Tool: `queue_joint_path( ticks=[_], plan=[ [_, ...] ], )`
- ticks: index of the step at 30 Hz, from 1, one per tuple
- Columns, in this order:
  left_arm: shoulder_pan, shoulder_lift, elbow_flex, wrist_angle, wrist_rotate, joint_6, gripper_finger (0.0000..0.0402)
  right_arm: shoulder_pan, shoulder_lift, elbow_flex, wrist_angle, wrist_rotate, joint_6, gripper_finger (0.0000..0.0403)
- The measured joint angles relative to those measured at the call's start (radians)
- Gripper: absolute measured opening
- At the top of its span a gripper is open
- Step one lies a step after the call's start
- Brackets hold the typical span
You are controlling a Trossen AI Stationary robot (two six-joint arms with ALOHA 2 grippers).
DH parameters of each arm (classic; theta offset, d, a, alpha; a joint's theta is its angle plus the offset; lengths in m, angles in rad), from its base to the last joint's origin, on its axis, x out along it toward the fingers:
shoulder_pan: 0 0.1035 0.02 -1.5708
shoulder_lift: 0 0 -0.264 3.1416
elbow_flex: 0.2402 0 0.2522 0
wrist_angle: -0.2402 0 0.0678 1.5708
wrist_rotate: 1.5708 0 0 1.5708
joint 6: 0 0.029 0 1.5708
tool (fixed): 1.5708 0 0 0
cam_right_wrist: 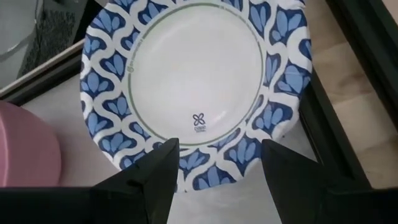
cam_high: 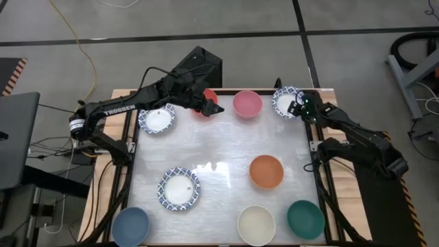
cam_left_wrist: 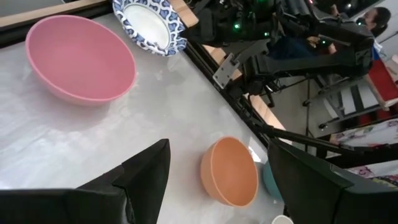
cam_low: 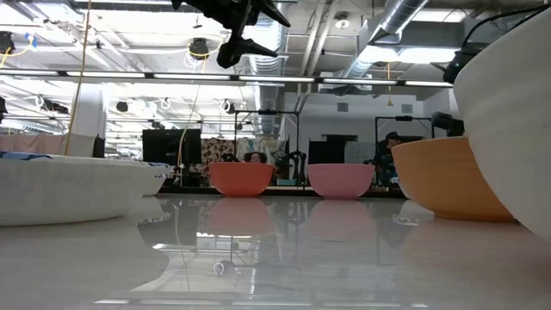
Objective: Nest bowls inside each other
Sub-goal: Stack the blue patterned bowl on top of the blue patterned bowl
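Observation:
Several bowls stand apart on the white table top (cam_high: 219,147): red (cam_high: 211,96), pink (cam_high: 247,103), orange (cam_high: 266,171), cream (cam_high: 256,224), teal (cam_high: 305,219), blue (cam_high: 130,226), and three white ones with blue patterned rims (cam_high: 157,119) (cam_high: 180,189) (cam_high: 285,100). My left gripper (cam_high: 209,106) hangs open, high over the red bowl, which it partly hides. In its wrist view, the left gripper (cam_left_wrist: 219,149) holds nothing. My right gripper (cam_right_wrist: 217,152) is open above the far-right patterned bowl (cam_right_wrist: 193,81), its fingers over the rim without touching it.
The table has a dark frame (cam_high: 317,165) along its sides and wooden edges (cam_high: 116,158). A black box (cam_high: 202,65) sits behind the far edge. There is bare table top in the middle, between the far row of bowls and the orange one.

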Motion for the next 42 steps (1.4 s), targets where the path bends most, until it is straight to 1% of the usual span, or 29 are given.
queue_joint_path(
  ticks=[5,9,11,13,16,20,23,28,31,34,36,38,42],
  plan=[
    [0.000,0.000,0.000,-0.056,-0.008,0.064,0.0259,0.000,-0.009,0.000,0.058,-0.038,0.001,0.0249],
    [0.007,-0.003,0.000,-0.162,-0.035,0.145,0.0259,0.000,-0.050,0.000,0.134,-0.079,0.016,0.0249],
    [0.013,-0.004,0.000,-0.233,-0.074,0.185,0.0259,0.000,-0.080,0.000,0.171,-0.094,0.030,0.0249],
    [0.015,-0.007,0.000,-0.315,-0.141,0.230,0.0259,0.001,-0.114,0.000,0.200,-0.111,0.034,0.0249],
    [0.016,-0.011,0.000,-0.453,-0.303,0.275,0.0259,0.001,-0.166,0.000,0.219,-0.133,0.035,0.0249],
    [0.005,-0.011,0.000,-0.631,-0.481,0.303,0.0259,0.001,-0.228,0.000,0.209,-0.158,0.035,0.0249],
    [-0.016,-0.011,0.000,-0.725,-0.581,0.310,0.0259,0.001,-0.261,0.000,0.188,-0.162,0.033,0.0249],
    [-0.074,-0.011,-0.005,-0.831,-0.706,0.358,0.0259,0.002,-0.284,0.000,0.150,-0.163,0.027,0.0249],
    [-0.117,-0.011,-0.021,-0.874,-0.741,0.396,0.0259,0.016,-0.282,0.000,0.142,-0.165,0.026,0.0249],
    [-0.148,-0.011,-0.028,-0.890,-0.729,0.386,0.0259,0.035,-0.282,0.000,0.144,-0.167,0.026,0.0249],
    [-0.161,-0.015,-0.029,-0.888,-0.730,0.355,0.0259,0.050,-0.282,0.000,0.144,-0.167,0.026,0.0249],
    [-0.162,-0.033,-0.029,-0.887,-0.733,0.292,0.0259,0.064,-0.282,0.000,0.145,-0.166,0.026,0.0249],
    [-0.118,-0.085,-0.029,-0.879,-0.723,0.197,0.0259,0.088,-0.282,0.000,0.145,-0.166,0.023,0.0249]
  ],
)
